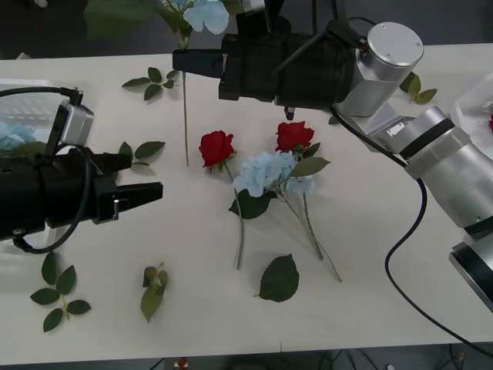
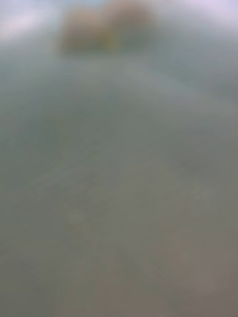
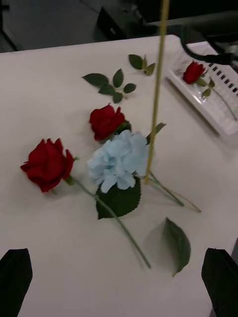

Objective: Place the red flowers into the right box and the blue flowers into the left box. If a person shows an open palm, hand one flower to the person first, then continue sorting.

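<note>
Right, status as I read it off my feeds:

R gripper [image 1: 179, 62]: reaching across to the far middle part of the table, black fingers clamped on the stem of a blue hydrangea [image 1: 206, 14]; head up at the far edge of the front view, stem hanging down above the tabletop.
L gripper [image 1: 151, 193]: hovering well above the table [image 1: 385, 254] on my left; in the left wrist view I see its two black fingertips [image 3: 15, 282] spread wide apart, nothing between them.
Table centre: two red roses [image 1: 216, 146] and [image 1: 294, 136] lying flat, w/ another blue hydrangea [image 1: 266, 171] between them, its stem crossing one of theirs.
Left box [image 1: 31, 108]: at the left edge behind the L arm, a bit of pale blue [image 1: 11, 132] inside it.
Right box [image 3: 218, 99]: one red rose [image 3: 193, 72] lying in it.
Loose leaves: sprigs scattered around, e.g. a single big leaf [image 1: 279, 279] near the front.
R wrist view: blurred, can't tell anything.
</note>
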Motion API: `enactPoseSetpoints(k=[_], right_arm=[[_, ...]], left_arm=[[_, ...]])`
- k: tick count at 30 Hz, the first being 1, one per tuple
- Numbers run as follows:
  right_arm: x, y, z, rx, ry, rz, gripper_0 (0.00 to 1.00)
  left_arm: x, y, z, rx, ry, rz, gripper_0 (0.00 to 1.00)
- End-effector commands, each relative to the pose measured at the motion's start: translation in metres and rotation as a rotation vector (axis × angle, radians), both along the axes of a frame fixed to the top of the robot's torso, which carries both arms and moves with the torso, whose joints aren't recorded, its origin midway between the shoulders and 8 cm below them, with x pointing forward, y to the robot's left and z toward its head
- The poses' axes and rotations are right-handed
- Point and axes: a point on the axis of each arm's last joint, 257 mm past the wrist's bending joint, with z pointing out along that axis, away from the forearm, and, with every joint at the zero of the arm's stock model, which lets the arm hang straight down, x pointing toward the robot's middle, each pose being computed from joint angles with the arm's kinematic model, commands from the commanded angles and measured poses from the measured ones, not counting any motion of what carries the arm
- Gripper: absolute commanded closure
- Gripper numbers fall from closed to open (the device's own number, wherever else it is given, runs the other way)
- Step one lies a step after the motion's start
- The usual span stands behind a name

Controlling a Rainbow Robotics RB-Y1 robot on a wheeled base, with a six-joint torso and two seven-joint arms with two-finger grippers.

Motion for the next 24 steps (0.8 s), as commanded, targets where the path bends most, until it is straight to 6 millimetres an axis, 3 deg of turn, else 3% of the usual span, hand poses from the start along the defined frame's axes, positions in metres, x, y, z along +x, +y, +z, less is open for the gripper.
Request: enactPoseSetpoints(k=[1,5,14,15,17,18,19,24], right_arm=[[-0.025,0.021,0.034,0.034,-0.074,0.064,1.00],[-0.025,0.021,0.034,0.034,-0.070,0.064,1.00],[-0.026,0.022,0.034,0.033,-0.063,0.071,1.00],[-0.026,0.023,0.033,0.031,-0.060,0.071,1.00],[-0.027,0.023,0.032,0.031,-0.060,0.073,1.00],[-0.027,0.022,0.032,0.031,-0.058,0.072,1.00],[-0.027,0.022,0.032,0.031,-0.058,0.072,1.00],[-0.026,0.023,0.032,0.030,-0.054,0.071,1.00]], left_arm=[[-0.013,-0.049,0.022,-0.189,0.014,-0.026,0.00],[-0.007,-0.081,0.029,-0.233,-0.035,-0.038,0.00],[0.017,-0.096,0.047,-0.257,-0.127,-0.007,0.02],[0.022,-0.095,0.047,-0.238,-0.144,0.000,0.30],[0.028,-0.093,0.049,-0.226,-0.164,0.012,0.72],[0.029,-0.093,0.051,-0.228,-0.172,0.017,0.89],[0.033,-0.090,0.051,-0.231,-0.176,0.028,1.00],[0.041,-0.089,0.051,-0.235,-0.181,0.036,1.00]])
